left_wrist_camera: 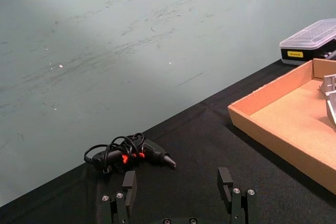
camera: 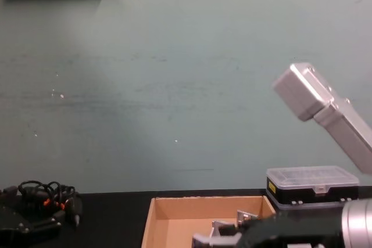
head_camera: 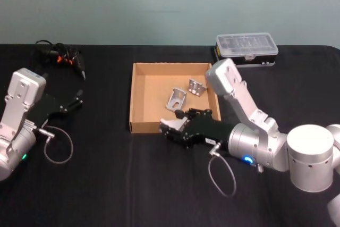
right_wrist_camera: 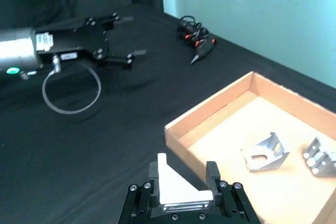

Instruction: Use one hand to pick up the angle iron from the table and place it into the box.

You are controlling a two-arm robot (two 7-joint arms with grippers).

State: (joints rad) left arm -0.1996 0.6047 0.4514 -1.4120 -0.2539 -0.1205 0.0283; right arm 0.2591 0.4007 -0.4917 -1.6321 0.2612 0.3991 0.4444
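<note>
**A:** Where is the angle iron (right_wrist_camera: 176,187)?

**B:** Clamped between the fingers of the right gripper (right_wrist_camera: 182,190). In the right wrist view the pale bracket sits upright between the two black fingers, which press on it from both sides. In the head view that gripper (head_camera: 171,126) is at the near wall of the box (head_camera: 139,126), close to its middle.

**A:** Is it inside the box already?

**B:** Not in the tray; it is held just at the near edge, above the black desk (head_camera: 117,184).

**A:** What does the box hold?

**B:** Two other metal brackets. One bracket (head_camera: 176,99) lies near the middle of the floor, and a second bracket (head_camera: 197,86) lies at two o'clock from it, nearer the far right corner.

**A:** And the left arm?

**B:** The left gripper (head_camera: 78,98) is at nine o'clock from the box, well apart from it, fingers spread wide with nothing between them. The left wrist view shows both fingers (left_wrist_camera: 225,180) apart over bare desk.

**A:** Anything else?

**B:** A corded tool (head_camera: 66,58) at the far left, and a black case with clear lid (head_camera: 246,49) beyond the box's far right corner.
</note>
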